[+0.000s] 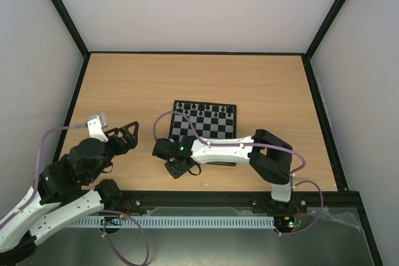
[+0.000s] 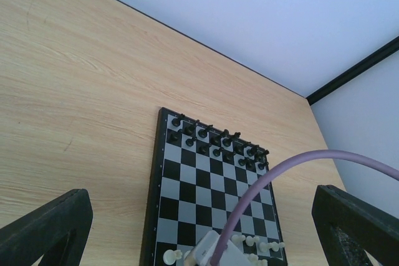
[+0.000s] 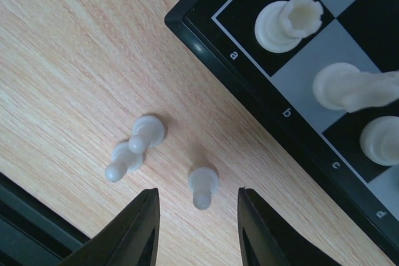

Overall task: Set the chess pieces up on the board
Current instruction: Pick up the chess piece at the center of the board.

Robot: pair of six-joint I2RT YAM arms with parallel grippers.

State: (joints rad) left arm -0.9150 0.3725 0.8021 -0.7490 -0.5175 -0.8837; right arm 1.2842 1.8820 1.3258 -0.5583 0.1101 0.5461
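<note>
The small black-and-grey chequered chessboard [image 1: 206,126] lies mid-counter. Tiny black chess pieces [image 2: 215,141] line its two far rows, and some cream chess pieces [image 3: 288,23] stand on the near side. Three cream pawns [image 3: 148,132] remain on the pale wooden counter [image 1: 124,85]. The right tool [image 3: 196,232] gapes around one; the left tool [image 1: 129,134] hangs wide, empty.

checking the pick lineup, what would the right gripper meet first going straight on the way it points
Probably the white pawn on the table just off the board, between the fingers of the open right gripper; depth is unclear.
</note>
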